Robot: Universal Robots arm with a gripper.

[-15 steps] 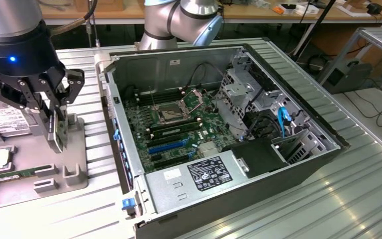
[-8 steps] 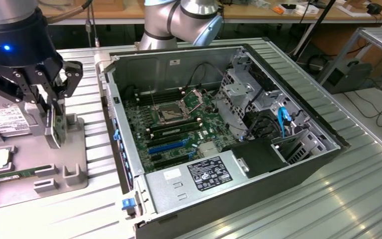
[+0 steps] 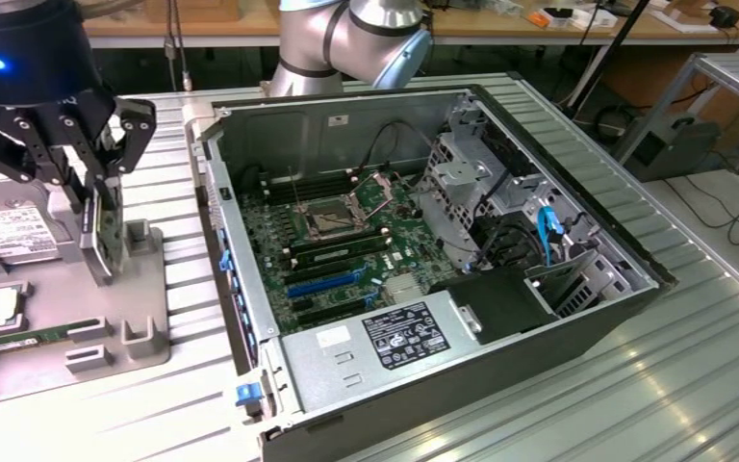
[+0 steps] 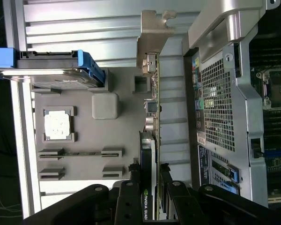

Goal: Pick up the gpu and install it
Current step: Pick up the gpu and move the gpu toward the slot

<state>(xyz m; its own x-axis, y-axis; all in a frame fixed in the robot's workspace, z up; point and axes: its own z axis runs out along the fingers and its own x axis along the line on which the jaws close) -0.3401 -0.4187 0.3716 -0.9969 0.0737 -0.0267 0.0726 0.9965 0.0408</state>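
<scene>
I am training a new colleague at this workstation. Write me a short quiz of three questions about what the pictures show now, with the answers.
1. Fill in: the side of the computer case is ___, so the motherboard can be seen.
2. True or false: the tool is shut on the gpu.
3. Choose: the gpu is A) seated in the computer case, B) held on edge over the gray tray, C) lying flat in that tray.
Key: 1 open; 2 true; 3 B.
</scene>
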